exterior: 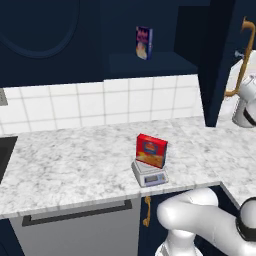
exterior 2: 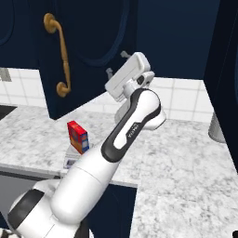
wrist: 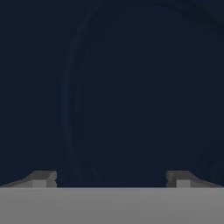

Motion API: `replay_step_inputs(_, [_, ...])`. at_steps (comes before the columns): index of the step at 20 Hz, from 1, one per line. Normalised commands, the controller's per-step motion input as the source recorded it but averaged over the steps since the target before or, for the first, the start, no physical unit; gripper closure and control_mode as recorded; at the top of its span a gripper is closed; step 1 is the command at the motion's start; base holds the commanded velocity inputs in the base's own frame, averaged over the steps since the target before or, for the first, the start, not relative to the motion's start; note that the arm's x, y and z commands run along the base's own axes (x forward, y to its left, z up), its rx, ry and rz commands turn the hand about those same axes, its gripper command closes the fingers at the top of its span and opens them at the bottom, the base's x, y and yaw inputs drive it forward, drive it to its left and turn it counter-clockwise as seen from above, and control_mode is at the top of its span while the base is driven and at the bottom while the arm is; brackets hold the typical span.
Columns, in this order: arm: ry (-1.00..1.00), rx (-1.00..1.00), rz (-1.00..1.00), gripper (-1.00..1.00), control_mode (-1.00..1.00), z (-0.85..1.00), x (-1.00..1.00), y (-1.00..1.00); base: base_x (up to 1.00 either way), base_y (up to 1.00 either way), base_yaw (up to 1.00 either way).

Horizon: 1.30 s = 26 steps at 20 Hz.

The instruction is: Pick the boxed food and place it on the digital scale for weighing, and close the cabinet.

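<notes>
Boxed food [exterior: 151, 150] stands upright on the digital scale [exterior: 149, 174], mid marble desk [exterior: 70, 165]; cabinet [exterior 2: 88, 51] door open, gold handle [exterior 2: 60, 56] facing out; pincer [wrist: 111, 179] spread wide, empty, close against the navy door panel; blue-purple box [exterior: 144, 42] on the cabinet shelf.

Counted from my post at the counter [exterior: 75, 165]: two boxes, one red boxed food [exterior: 151, 150] and one blue-purple box [exterior: 143, 42] on the cabinet [exterior: 150, 30] shelf; one digital scale [exterior: 149, 174]; two gold handles; one grey drawer [exterior: 75, 230]; and my single end effector [exterior 2: 116, 65].
</notes>
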Motion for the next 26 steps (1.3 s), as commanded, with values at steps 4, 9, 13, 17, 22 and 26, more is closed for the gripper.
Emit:
replay_step_inputs(4, [-0.05,-0.02,-0.01,-1.0,-1.0,0.48,0.29,0.96,0.0,0.0,0.0])
replay_step_inputs(9, [0.03,0.0,-0.08,-1.0,-1.0,0.16,0.49,0.48,0.0,0.0,0.0])
replay_step_inputs(13, [0.18,-0.02,-0.11,-1.0,-1.0,0.0,0.62,0.23,0.0,0.0,0.0])
replay_step_inputs(17, [0.18,-0.03,-0.16,-1.0,-1.0,0.0,0.67,0.25,0.0,0.0,0.0])
replay_step_inputs(22, [0.13,-0.01,-0.11,-1.0,-1.0,0.0,0.7,0.08,0.0,0.0,0.0])
replay_step_inputs(26, [0.05,0.0,-0.06,-1.0,-1.0,-0.02,0.75,0.0,0.0,0.0,0.0])
